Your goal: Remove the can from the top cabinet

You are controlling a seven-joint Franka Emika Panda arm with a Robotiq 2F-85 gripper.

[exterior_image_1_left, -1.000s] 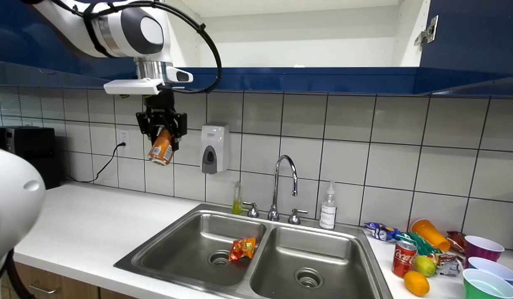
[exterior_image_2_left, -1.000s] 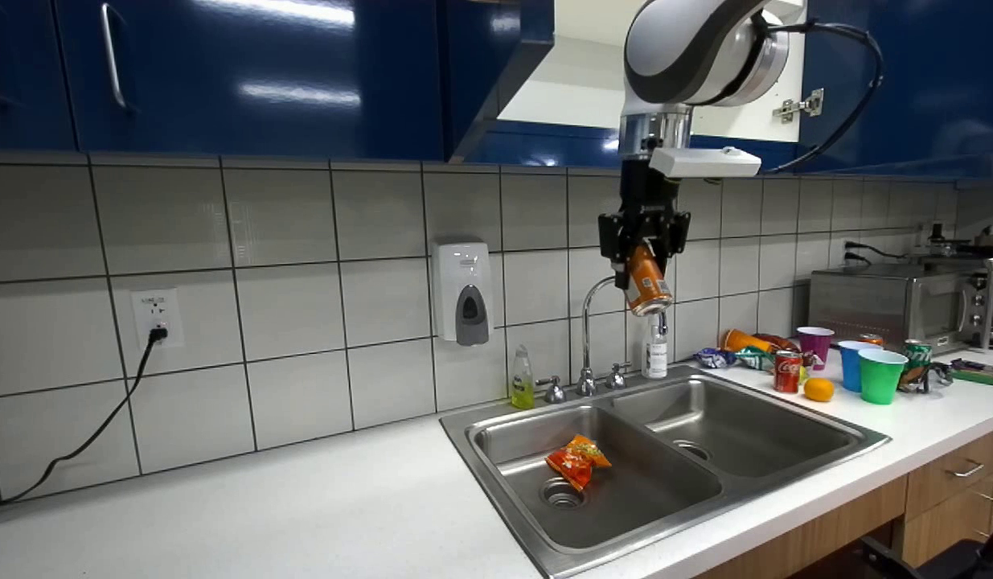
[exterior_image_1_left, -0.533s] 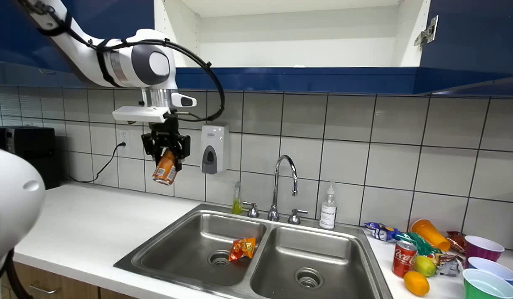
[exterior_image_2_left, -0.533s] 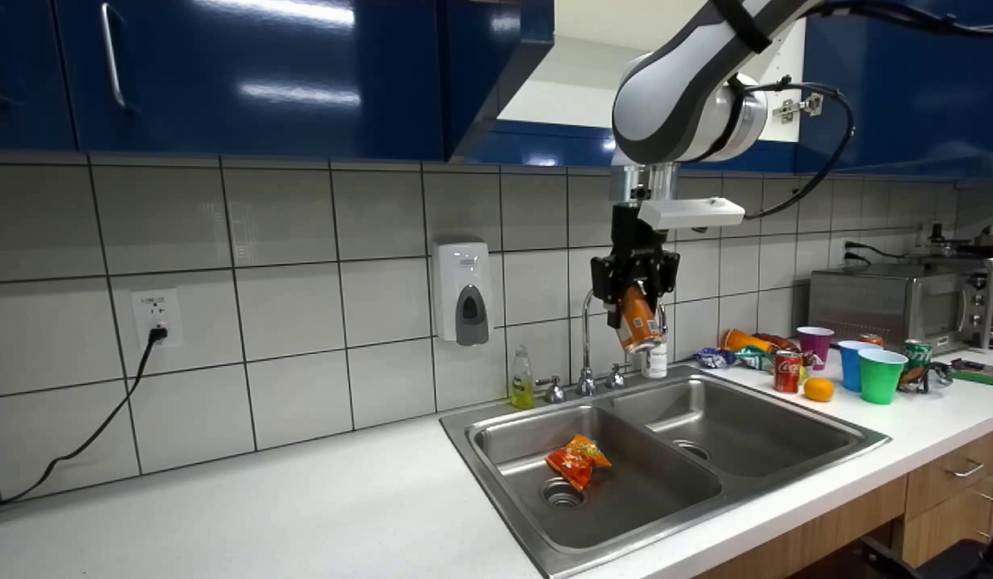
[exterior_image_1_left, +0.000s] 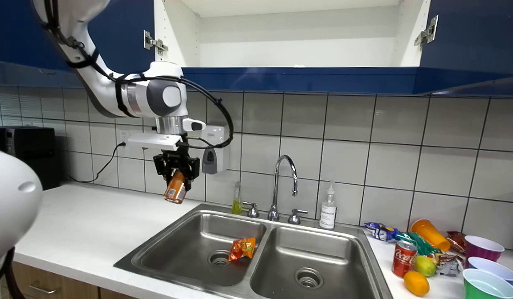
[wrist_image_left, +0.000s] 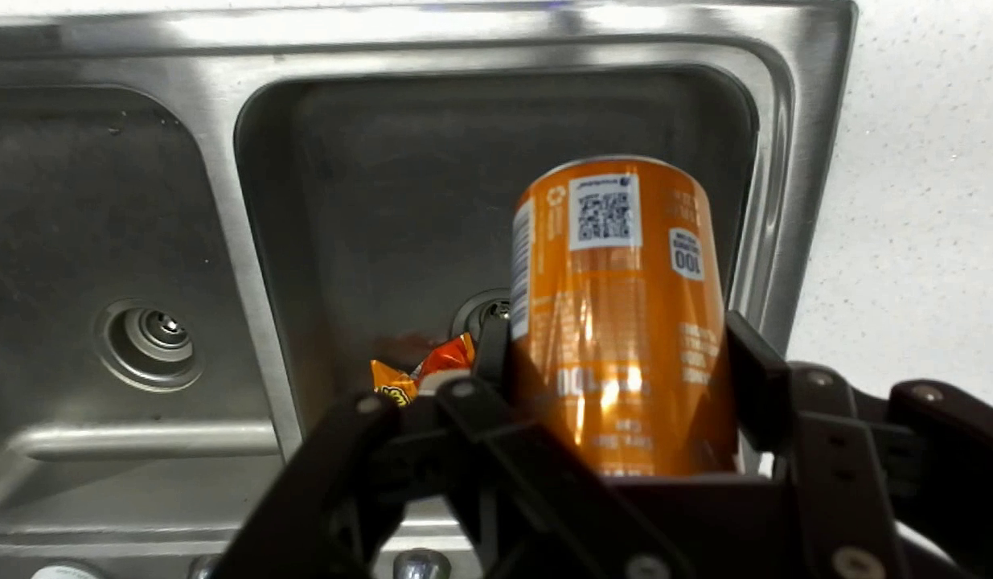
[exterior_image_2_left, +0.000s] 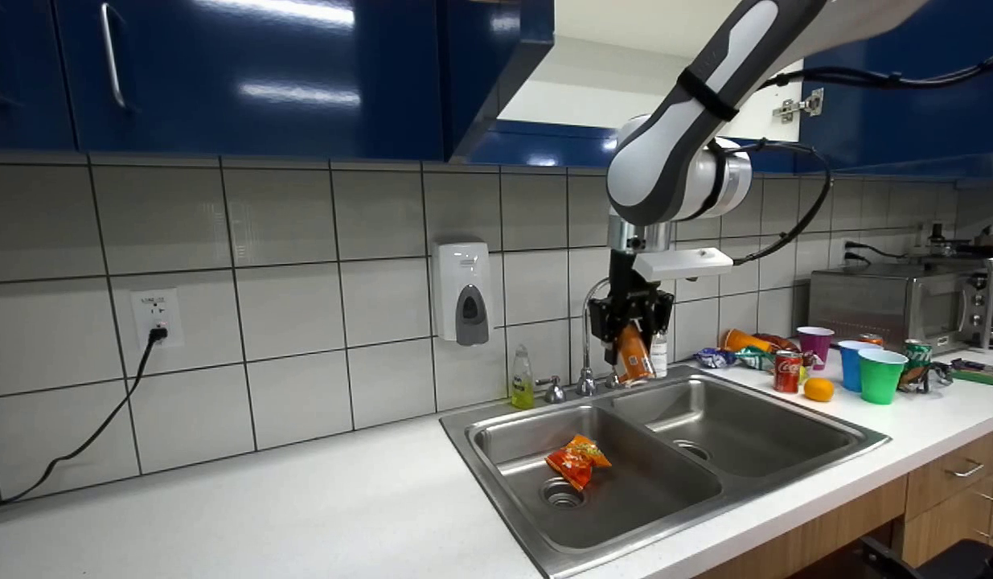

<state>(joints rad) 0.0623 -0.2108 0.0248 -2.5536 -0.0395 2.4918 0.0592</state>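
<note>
Orange can held lower than the top cabinet
In an exterior view the gripper clasps the can, whose free end tilts toward seven o'clock; the top cabinet lies between one and two o'clock from it. In an exterior view an orange-red packet in the sink is at seven o'clock from the can, and a red cola can stands at three o'clock (well apart from it). In the wrist view the fingers sit against both sides of the can, its free end pointing to twelve o'clock across the basin.
</note>
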